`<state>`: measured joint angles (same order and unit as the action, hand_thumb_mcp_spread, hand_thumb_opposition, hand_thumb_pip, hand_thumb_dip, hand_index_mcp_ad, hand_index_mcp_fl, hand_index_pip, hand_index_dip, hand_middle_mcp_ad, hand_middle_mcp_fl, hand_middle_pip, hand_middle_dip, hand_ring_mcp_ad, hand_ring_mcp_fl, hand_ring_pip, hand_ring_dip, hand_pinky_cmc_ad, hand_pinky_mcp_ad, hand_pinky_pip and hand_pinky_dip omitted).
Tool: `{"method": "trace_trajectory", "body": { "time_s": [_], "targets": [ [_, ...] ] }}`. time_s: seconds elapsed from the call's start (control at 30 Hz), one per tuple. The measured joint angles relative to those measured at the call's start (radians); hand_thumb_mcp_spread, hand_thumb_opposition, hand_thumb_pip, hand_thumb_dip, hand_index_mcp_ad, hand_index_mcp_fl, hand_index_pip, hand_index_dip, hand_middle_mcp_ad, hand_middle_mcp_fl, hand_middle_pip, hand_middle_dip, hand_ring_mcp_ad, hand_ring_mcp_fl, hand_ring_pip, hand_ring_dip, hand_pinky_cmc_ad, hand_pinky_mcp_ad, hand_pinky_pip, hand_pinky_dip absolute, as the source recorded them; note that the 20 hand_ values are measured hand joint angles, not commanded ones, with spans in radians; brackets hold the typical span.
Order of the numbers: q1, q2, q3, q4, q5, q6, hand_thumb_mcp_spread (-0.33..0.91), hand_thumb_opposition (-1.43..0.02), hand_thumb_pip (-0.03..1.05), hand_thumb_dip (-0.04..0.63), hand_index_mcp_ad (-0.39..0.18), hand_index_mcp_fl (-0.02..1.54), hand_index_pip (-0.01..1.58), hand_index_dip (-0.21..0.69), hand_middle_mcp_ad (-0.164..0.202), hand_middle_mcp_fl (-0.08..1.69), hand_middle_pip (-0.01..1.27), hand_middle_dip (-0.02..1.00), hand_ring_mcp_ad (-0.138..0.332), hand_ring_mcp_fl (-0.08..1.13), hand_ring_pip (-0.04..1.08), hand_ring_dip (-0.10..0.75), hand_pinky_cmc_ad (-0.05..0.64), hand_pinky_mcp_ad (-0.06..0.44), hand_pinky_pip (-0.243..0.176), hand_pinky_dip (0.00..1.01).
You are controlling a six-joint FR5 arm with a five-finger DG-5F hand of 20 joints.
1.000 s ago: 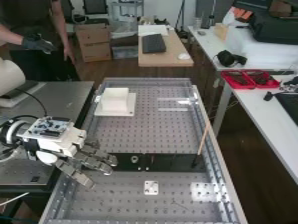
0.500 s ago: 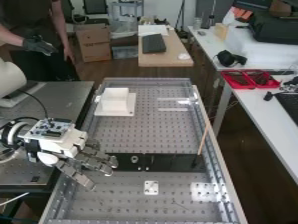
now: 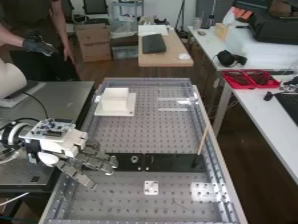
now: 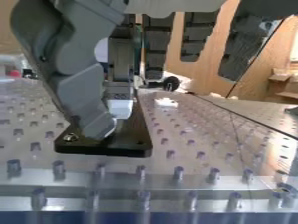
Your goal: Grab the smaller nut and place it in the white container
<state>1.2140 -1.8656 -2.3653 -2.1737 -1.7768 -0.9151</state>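
Near the high camera, a small white plate (image 3: 151,188) with holes lies on the perforated metal table (image 3: 123,202). Just beyond it, at the table's left side, the dark grey hand (image 3: 58,144) reaches in low over the rim, its fingers (image 3: 100,164) extended, slightly bent and spread wide, with nothing seen between them.

The fingertips hang over the left part of the flat black bar (image 3: 169,162). The smaller nut (image 4: 70,136) stands on the bar near its end, beside a hanging finger in the wrist view; whether the two touch cannot be told. Farther along the bar, clear of the fingers in the high view, stands the bearing (image 3: 134,159), upright as a small pale ring.

A thin wooden stick (image 3: 203,137) with a dark lower end leans over the bar toward the table's right rail. Farther up the table, near its far left corner, the white container (image 3: 115,102) stands on a flat white base (image 3: 128,111), well apart from the hand. Across from it, near the right rail, lie two pale strips (image 3: 174,109).

Beyond, on a white table (image 3: 263,107) at right, sit red trays (image 3: 241,80) and, past them, a black headset (image 3: 229,59). Behind the metal table, a dark keyboard (image 3: 153,43) lies on a wooden table (image 3: 159,60), with stacked cardboard boxes (image 3: 94,42) to its left.
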Motion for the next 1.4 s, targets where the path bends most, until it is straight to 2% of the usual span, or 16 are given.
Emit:
{"method": "trace_trajectory", "body": {
  "time_s": [0.23, 0.83, 1.27, 1.4],
  "targets": [
    [-0.001, -0.005, 0.004, 0.001, -0.003, 0.000, 0.43, -0.85, 0.73, 0.223, -0.113, 0.10, 1.55, 0.204, 0.016, 0.18, 0.12, 0.25, 0.113, 0.00, 0.09, 0.136, 0.333, 0.295, 0.051, 0.20],
    [-0.005, -0.014, 0.019, -0.010, -0.011, -0.011, 0.43, -0.85, 0.73, 0.227, -0.113, 0.11, 1.55, 0.204, 0.012, 0.20, 0.12, 0.25, 0.113, 0.00, 0.09, 0.136, 0.333, 0.293, 0.051, 0.20],
    [-0.009, -0.017, 0.023, -0.007, -0.017, -0.008, 0.43, -0.85, 0.71, 0.227, -0.103, 0.18, 1.54, 0.204, 0.016, 0.20, 0.12, 0.26, 0.113, 0.00, 0.09, 0.141, 0.333, 0.293, 0.052, 0.19],
    [-0.009, -0.018, 0.025, -0.008, -0.017, -0.005, 0.43, -0.85, 0.70, 0.227, -0.103, 0.20, 1.54, 0.204, 0.016, 0.20, 0.12, 0.26, 0.113, 0.00, 0.10, 0.147, 0.333, 0.293, 0.066, 0.20]
  ]
}}
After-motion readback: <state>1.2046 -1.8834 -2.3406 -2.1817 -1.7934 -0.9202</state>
